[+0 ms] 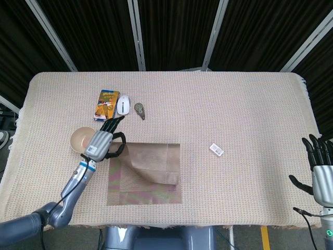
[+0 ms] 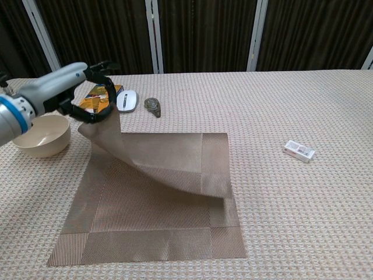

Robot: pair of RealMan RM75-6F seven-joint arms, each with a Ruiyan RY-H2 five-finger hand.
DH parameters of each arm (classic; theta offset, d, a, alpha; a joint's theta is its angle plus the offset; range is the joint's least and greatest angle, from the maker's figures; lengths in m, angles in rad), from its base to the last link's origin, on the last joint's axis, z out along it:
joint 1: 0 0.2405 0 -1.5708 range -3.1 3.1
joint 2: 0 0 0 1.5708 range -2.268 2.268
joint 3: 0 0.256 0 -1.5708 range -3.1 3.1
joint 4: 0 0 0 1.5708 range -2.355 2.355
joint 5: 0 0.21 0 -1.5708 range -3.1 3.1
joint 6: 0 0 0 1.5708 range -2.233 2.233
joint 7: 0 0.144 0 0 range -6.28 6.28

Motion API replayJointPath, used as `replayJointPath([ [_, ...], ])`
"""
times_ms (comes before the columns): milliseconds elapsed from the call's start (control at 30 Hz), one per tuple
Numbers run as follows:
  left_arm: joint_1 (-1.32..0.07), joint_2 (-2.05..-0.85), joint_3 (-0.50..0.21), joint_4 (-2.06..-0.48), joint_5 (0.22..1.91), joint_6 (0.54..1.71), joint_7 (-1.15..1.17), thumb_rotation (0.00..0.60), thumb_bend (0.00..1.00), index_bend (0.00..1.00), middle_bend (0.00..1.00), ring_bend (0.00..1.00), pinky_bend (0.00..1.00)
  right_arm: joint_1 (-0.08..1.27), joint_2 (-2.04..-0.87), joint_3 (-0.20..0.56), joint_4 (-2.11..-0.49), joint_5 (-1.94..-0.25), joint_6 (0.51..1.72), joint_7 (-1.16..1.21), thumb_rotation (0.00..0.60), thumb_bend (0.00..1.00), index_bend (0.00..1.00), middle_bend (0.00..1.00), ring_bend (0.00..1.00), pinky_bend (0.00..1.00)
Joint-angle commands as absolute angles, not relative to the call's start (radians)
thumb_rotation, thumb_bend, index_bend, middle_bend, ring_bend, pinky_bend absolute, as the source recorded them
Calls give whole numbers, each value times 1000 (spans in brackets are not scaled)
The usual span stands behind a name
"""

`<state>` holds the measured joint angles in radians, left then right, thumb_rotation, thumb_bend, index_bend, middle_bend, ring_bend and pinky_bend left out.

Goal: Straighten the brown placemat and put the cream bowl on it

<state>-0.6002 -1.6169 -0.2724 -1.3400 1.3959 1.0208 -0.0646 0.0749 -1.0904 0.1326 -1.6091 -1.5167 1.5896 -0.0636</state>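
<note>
Our left hand (image 2: 87, 93) raised above table, thumb and fingers pinching corner of brown placemat (image 2: 163, 192), lifting it; other fingertips pointing away from us. Left forearm stretching forward from lower left. Our right hand (image 1: 321, 169) idling at far right edge, fingers spread and pointing up, holding nothing.

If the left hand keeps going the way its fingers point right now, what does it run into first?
Probably the white mouse, with the orange box just beside that line. The left hand holds the brown placemat raised, so it may pass over them; height is unclear.
</note>
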Motion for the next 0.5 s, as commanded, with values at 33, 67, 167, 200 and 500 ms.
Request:
replayJointPath([
  [33, -671, -1616, -357, -1272, 1285, 940, -87, 600, 471, 691, 0, 0, 0, 79, -1098, 137, -1606, -1507, 1582, -80, 600, 0, 0, 0, 0, 0],
  [67, -683, -1621, -373, -1252, 1256, 922, -99, 600, 471, 692, 0, 0, 0, 81, -1101, 138, -1605, -1504, 1579, -87, 600, 0, 0, 0, 0, 0],
  [167, -716, -1641, -422, -1185, 1165, 870, -146, 600, 471, 696, 0, 0, 0, 87, -1109, 139, -1607, -1498, 1571, -108, 600, 0, 0, 0, 0, 0],
  [200, -728, -1654, -436, -1144, 1135, 858, -157, 600, 473, 698, 0, 0, 0, 89, -1112, 140, -1608, -1497, 1569, -117, 600, 0, 0, 0, 0, 0],
  [500, -765, -1717, -424, -906, 1079, 800, -216, 600, 337, 409, 0, 0, 0, 98, -1128, 141, -1603, -1487, 1556, -158, 600, 0, 0, 0, 0, 0],
])
